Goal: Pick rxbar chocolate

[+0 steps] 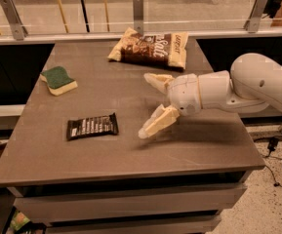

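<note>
Desk [206, 143]: grey-brown flat top, seen from the front and above; four items are carried or overhung.

Rxbar chocolate [92, 126]: dark wrapper with white lettering, laid flat on the front-left part of the desk, long side roughly parallel to the front edge. It is untouched and lies apart from everything else.

Gripper [145, 105]: cream-coloured, held over the middle of the desk, to the right of the rxbar chocolate and clearly separated from it. It is pointed leftward, toward the bar's side of the desk. The jaws are spread wide, one raised toward the back of the desk and one lowered toward the front, and nothing is held between them.

Arm [257, 84]: white, rounded segments, brought in from the right edge of the view.

Sponge [58, 80]: green top over yellow base, placed near the left edge, behind the rxbar chocolate.

Snack bag [150, 48]: tan and brown, larger than the bar, laid flat at the back centre of the desk, behind the gripper.

Glass railing [138, 9]: metal posts, set behind the desk.
</note>
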Controlling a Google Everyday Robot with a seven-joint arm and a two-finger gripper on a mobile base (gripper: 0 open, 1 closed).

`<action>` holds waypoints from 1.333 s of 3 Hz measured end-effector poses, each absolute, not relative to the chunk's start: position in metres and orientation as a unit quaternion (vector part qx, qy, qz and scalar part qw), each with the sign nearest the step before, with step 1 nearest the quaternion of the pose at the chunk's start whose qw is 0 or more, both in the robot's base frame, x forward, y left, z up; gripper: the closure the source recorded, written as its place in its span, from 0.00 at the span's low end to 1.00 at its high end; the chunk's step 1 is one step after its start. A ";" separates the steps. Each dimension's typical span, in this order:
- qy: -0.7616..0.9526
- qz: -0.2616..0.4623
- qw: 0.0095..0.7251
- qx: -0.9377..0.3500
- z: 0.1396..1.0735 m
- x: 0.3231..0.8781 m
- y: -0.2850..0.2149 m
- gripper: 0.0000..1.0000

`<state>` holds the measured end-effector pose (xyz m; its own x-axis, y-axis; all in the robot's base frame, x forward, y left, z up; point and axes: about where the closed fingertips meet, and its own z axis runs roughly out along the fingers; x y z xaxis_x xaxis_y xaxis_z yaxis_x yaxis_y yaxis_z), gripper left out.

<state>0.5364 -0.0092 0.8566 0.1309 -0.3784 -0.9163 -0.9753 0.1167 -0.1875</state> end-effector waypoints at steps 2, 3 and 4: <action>0.554 0.356 0.458 -0.597 0.839 0.528 0.032 0.00; 0.550 0.366 0.451 -0.601 0.836 0.515 0.052 0.00; 0.548 0.376 0.441 -0.603 0.834 0.506 0.067 0.00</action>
